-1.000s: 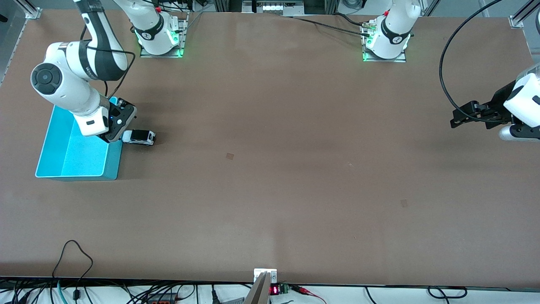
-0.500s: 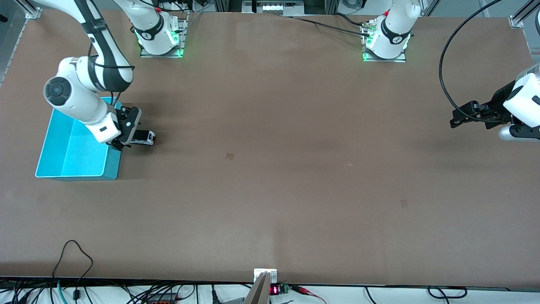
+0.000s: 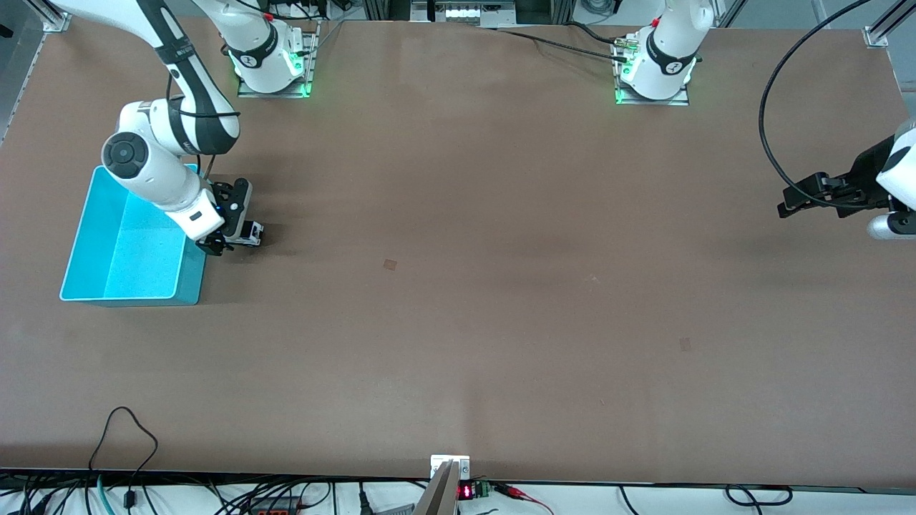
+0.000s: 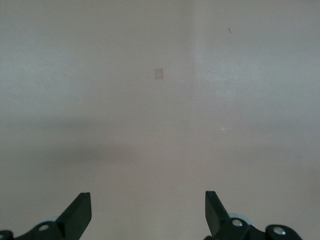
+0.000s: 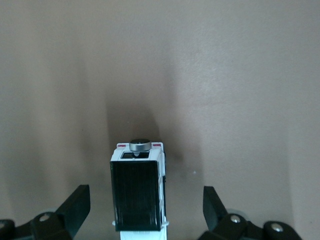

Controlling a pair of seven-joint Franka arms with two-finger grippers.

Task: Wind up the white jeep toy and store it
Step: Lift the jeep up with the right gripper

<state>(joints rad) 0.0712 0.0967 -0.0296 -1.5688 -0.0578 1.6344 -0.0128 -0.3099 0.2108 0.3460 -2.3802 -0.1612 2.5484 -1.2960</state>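
A teal bin [image 3: 129,247] sits at the right arm's end of the table [image 3: 458,286]. Just beside the bin, on its side toward the left arm's end, stands the white jeep toy [image 3: 248,233] on the bare table (black roof up, a small grey knob at one end). The right gripper [image 3: 230,230] is low over the toy, its fingers [image 5: 75,205] spread wide on either side of the roof and not touching it. Well away from the bin, at the left arm's end, the left gripper [image 3: 794,203] waits above bare tabletop, jaws released and holding nothing.
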